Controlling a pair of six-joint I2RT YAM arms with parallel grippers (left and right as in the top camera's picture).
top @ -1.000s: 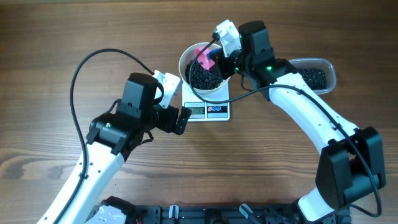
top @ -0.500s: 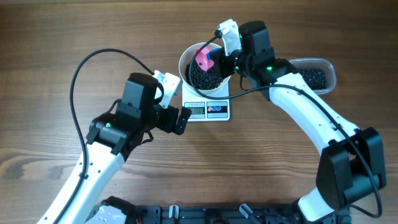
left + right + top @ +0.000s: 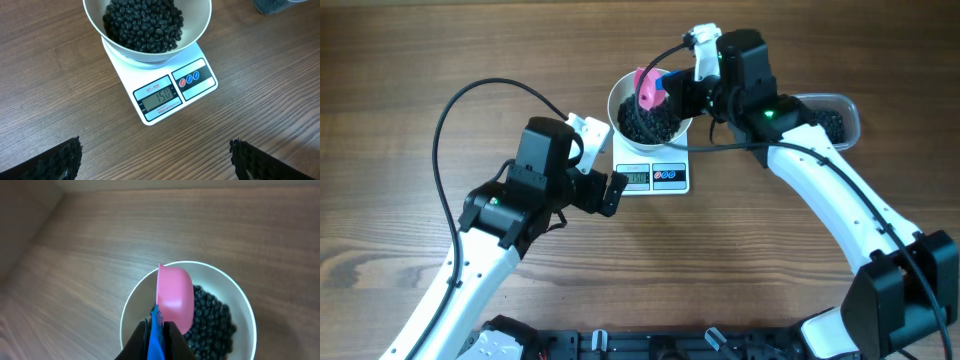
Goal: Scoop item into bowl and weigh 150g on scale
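Right gripper [image 3: 668, 90], clamped on the handle of the pink scoop [image 3: 646, 88], holds it above the bowl [image 3: 616, 105] on the scale [image 3: 670, 180] near the desk's [image 3: 400, 60] far edge; from the left wrist, the item [image 3: 145, 25] fills that bowl and the left gripper [image 3: 155, 160] gapes; from the right wrist, the scoop points straight away.

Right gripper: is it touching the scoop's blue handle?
Touching. Right wrist view shows the right gripper shut on the blue handle of the pink scoop, a finger against each side.

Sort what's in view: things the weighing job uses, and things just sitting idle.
Job: beans; bowl; scale; pink scoop, gripped by the right gripper; clear tub of spare beans.
Idle: left gripper, open, holding nothing.
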